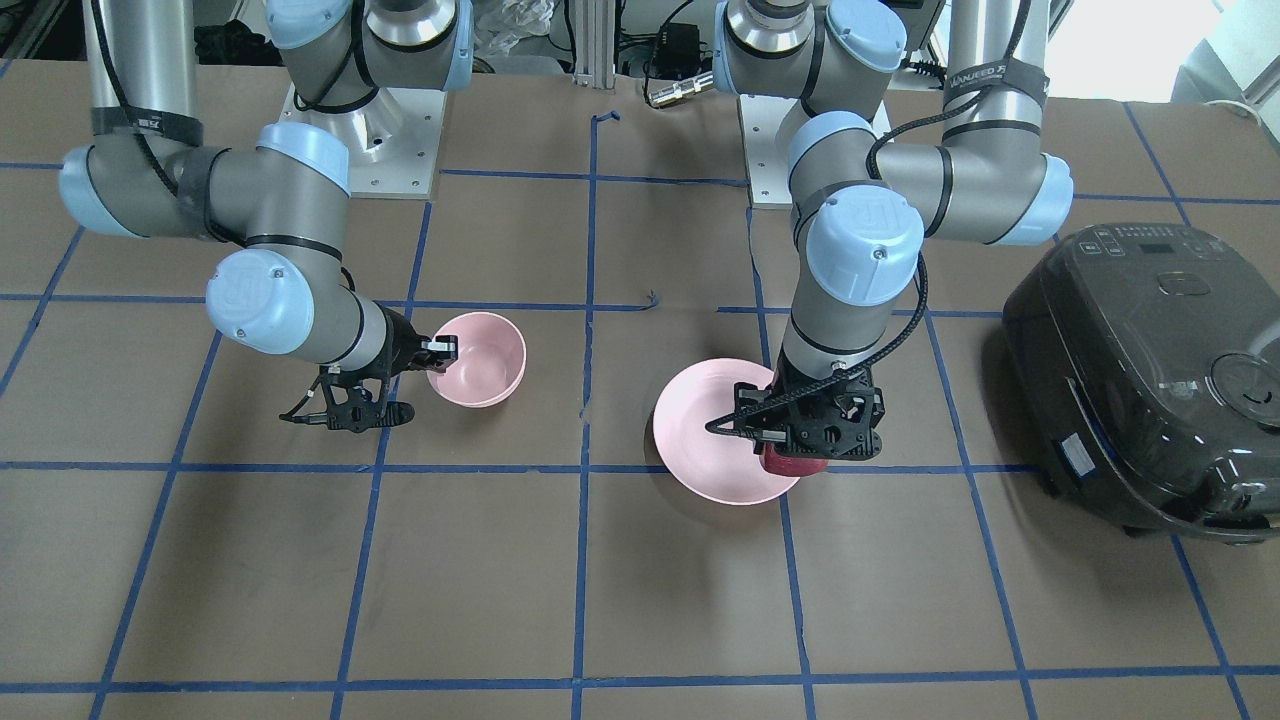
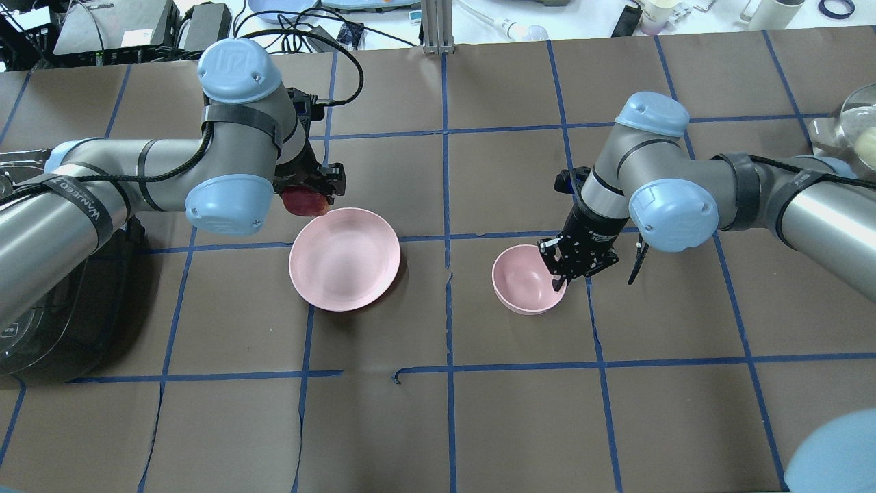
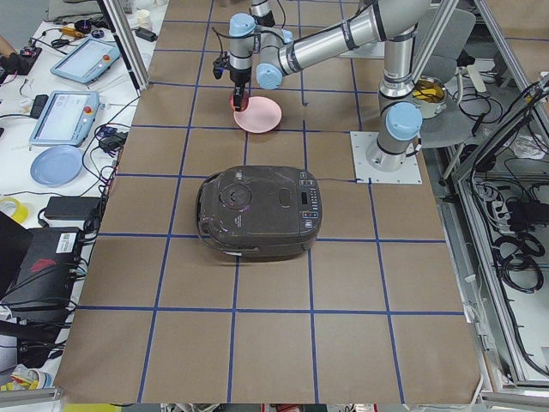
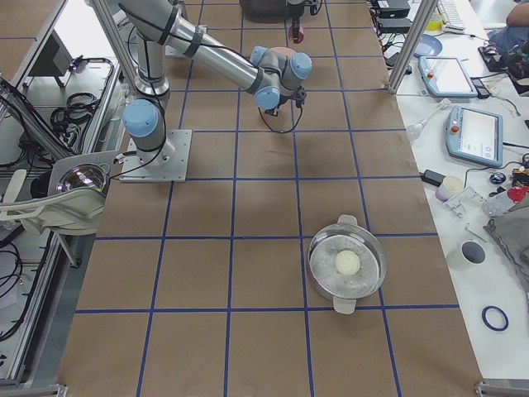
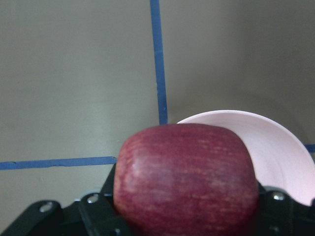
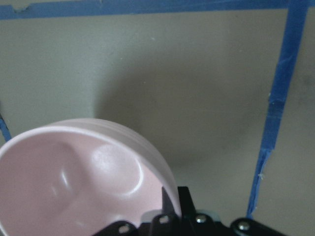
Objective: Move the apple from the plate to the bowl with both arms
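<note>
My left gripper is shut on the dark red apple and holds it at the far left edge of the wide pink plate, well above the rim. The left wrist view shows the apple between the fingers, with the plate behind it. In the front view the apple peeks out under the gripper. My right gripper is shut on the right rim of the small pink bowl, which stands on the table. The right wrist view shows that rim pinched.
A dark rice cooker stands on the table beyond my left arm, close to its elbow. A glass-lidded pot stands at the table's right end. Blue tape lines grid the brown table.
</note>
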{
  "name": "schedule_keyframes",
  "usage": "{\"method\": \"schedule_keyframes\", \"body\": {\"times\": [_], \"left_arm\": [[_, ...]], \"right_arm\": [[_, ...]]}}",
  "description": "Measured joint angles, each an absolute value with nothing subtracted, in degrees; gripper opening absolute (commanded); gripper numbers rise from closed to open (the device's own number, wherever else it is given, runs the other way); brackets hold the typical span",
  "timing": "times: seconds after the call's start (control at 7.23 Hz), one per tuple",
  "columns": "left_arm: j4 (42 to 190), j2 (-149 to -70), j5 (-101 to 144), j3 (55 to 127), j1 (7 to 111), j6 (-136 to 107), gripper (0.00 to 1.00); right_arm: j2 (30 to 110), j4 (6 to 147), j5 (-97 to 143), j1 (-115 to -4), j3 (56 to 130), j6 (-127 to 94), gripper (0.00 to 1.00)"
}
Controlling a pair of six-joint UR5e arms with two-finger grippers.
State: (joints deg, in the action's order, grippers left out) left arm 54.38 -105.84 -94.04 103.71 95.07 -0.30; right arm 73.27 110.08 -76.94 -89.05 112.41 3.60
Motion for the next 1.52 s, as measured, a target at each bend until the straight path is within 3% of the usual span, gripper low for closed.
{"method": "schedule_keyframes", "body": {"times": [0.14, 0.28, 0.83, 1.24, 1.52], "left_arm": [[54.78, -104.87, -93.80, 103.67, 96.72, -1.03, 0.25], [55.14, -104.06, -93.56, 103.65, 98.13, -2.05, 0.25], [58.47, -101.36, -93.06, 103.49, 103.98, -8.77, 0.17], [58.02, -103.27, -88.94, 102.50, 112.48, -22.18, 0.11], [57.81, -105.99, -87.55, 99.86, 119.00, -30.95, 0.09]], "right_arm": [[73.26, 111.56, -77.40, -89.16, 112.88, 3.59, 0.83], [73.30, 112.66, -77.73, -89.17, 112.70, 3.53, 1.00], [75.47, 107.76, -85.83, -88.35, 103.69, 3.47, 1.00], [77.25, 95.75, -90.82, -81.28, 93.01, 5.69, 1.00], [77.95, 94.22, -90.34, -77.84, 90.44, 8.47, 1.00]]}}
